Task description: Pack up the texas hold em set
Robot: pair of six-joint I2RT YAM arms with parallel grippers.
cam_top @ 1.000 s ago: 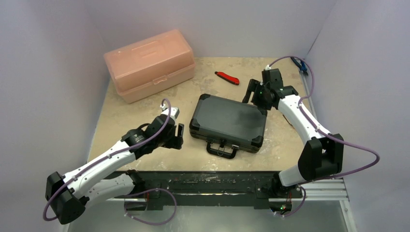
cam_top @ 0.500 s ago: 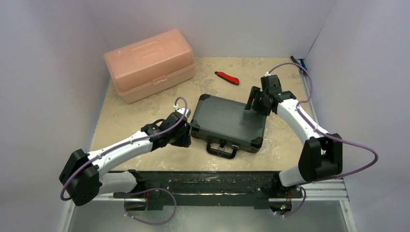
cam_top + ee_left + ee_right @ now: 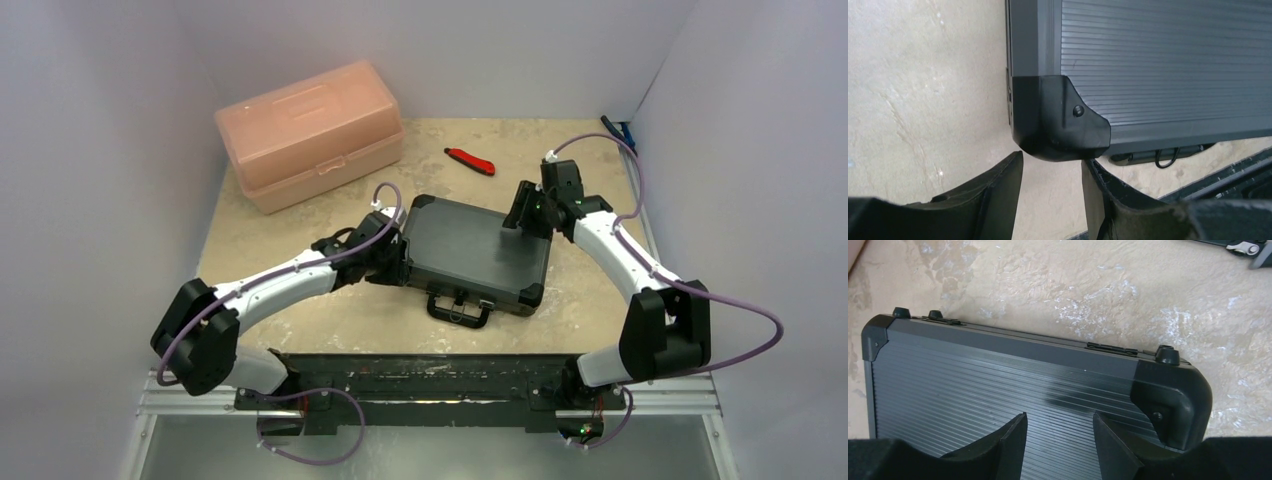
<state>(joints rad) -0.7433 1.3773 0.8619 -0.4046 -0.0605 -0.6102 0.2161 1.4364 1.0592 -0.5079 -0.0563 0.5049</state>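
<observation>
Closed case hides its contents.
Long side crosswise, handle toward the table's near edge; left gripper and right gripper both spread, empty.

Tabletop in front of me: beige, stone-look, mottled. My wrist views show it close up, with pale whitish patches and faint scratch lines on a matte finish.

Three plain walls box it in: left wall, back wall, right wall. All are pale lavender-grey and meet in the far corners.

Light is even and diffuse, shadows are soft, and it's a bit brighter toward the back.

A black mounting rail runs across the near edge, with silver aluminium extrusion showing at both ends.

Below that is a dull grey surface; I can't tell whether it's floor or a lower shelf.
</observation>
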